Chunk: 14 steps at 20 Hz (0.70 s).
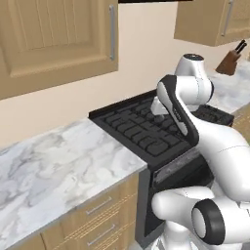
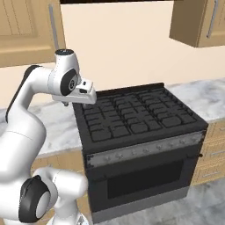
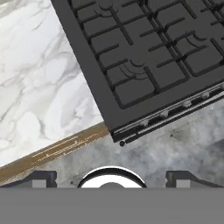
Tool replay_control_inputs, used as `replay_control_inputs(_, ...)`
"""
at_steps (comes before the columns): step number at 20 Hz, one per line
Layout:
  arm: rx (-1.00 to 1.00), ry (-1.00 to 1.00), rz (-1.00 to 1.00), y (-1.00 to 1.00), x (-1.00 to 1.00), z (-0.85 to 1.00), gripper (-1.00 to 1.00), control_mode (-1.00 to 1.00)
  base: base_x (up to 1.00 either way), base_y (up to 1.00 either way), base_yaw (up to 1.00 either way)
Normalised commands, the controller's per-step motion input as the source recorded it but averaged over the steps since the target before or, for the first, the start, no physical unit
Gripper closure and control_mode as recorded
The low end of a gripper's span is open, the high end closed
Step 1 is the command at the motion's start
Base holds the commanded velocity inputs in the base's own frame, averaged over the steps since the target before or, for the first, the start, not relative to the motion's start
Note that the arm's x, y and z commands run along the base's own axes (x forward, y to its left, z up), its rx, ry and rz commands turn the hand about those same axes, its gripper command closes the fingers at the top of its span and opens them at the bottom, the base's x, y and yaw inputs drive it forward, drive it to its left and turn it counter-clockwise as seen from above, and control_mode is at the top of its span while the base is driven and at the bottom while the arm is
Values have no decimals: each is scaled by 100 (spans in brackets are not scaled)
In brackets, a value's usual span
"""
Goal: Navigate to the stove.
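The gripper [image 3: 112,177] hangs just in front of the front left corner of the stove [image 2: 136,116], its jaws spread wide and holding nothing, with the grey floor [image 3: 175,144] below it. The stove stands ahead and to the right of the base, its gridded black grates level with the marble surface [image 1: 58,166] that adjoins its left edge, and its dark oven door [image 2: 145,176] faces the robot. Farther back, wooden wall cabinets [image 1: 53,39] hang above, and a knife block [image 1: 229,61] stands on the surface beyond the stove's right side.
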Motion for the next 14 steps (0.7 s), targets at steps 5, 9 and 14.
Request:
replay_control_inputs(5,0,0,0,0,0,0,-100,100,67,-96,44)
replay_control_inputs(9,0,0,0,0,0,0,-100,100,67,-100,40)
replay_control_inputs(14,0,0,0,0,0,0,-100,100,68,-95,38)
